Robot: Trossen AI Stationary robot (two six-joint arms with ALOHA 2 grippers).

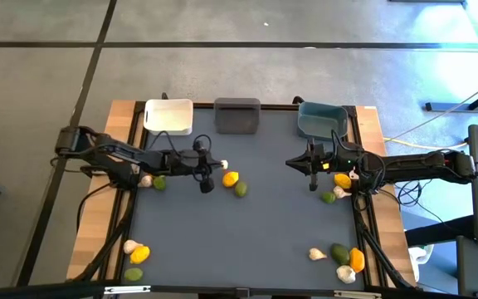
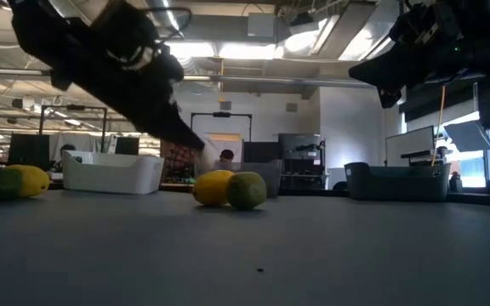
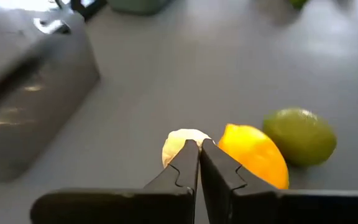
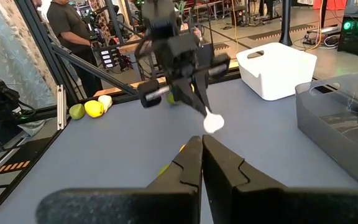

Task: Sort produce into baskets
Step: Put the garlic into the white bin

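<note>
My left gripper (image 1: pixel 218 165) is shut on a whitish garlic bulb (image 3: pixel 180 144) above the table's middle, just left of a lemon (image 1: pixel 231 178) and a lime (image 1: pixel 241 189) lying side by side on the mat. My right gripper (image 4: pixel 202 140) is shut and empty, hovering in front of the teal basket (image 1: pixel 320 120). The white basket (image 1: pixel 168 116) and the dark grey basket (image 1: pixel 237 115) stand along the far edge. The bulb also shows in the right wrist view (image 4: pixel 213 122). My left gripper pinches the garlic bulb between its two fingers, only at their free ends (image 4: pixel 205 112). The fingers slant down from the table's left side. The bulb (image 3: pixel 178 140) sits at the fingertips, lifted clear of the mat.
A lime (image 1: pixel 160 183) and a garlic bulb (image 1: pixel 146 179) lie under the left arm. More produce (image 1: pixel 335 189) lies at the near left corner (image 1: pixel 136 256), beside the right arm and at the near right corner (image 1: pixel 343 259). People stand beyond the table (image 4: pixel 73 28).
</note>
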